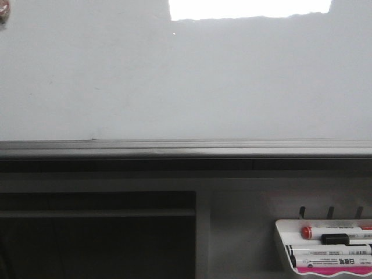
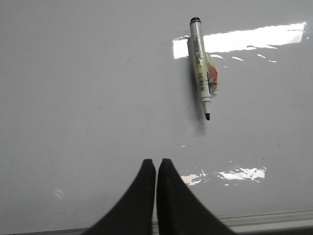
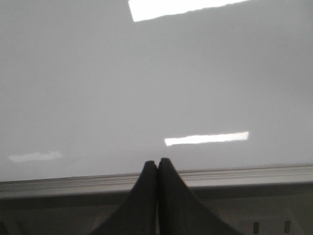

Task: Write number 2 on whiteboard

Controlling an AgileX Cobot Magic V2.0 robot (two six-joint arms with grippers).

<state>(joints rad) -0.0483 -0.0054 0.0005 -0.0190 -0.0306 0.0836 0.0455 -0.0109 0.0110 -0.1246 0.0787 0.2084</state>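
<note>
The whiteboard (image 1: 174, 81) fills the front view, glossy grey-white with a bright light reflection and a grey edge rail (image 1: 186, 148). No number 2 shows on it in any view. In the left wrist view an uncapped black marker (image 2: 200, 66) lies on the whiteboard (image 2: 88, 88), tip towards my left gripper (image 2: 156, 163), which is shut and empty, well short of the marker. My right gripper (image 3: 157, 162) is shut and empty over the edge rail (image 3: 234, 175) of the whiteboard (image 3: 146, 83). Neither gripper shows in the front view.
A small white marker tray (image 1: 325, 253) with several markers hangs below the board at the lower right. A dark recess (image 1: 99, 232) lies under the rail at the left. A reddish object (image 1: 3, 13) sits at the board's far left corner.
</note>
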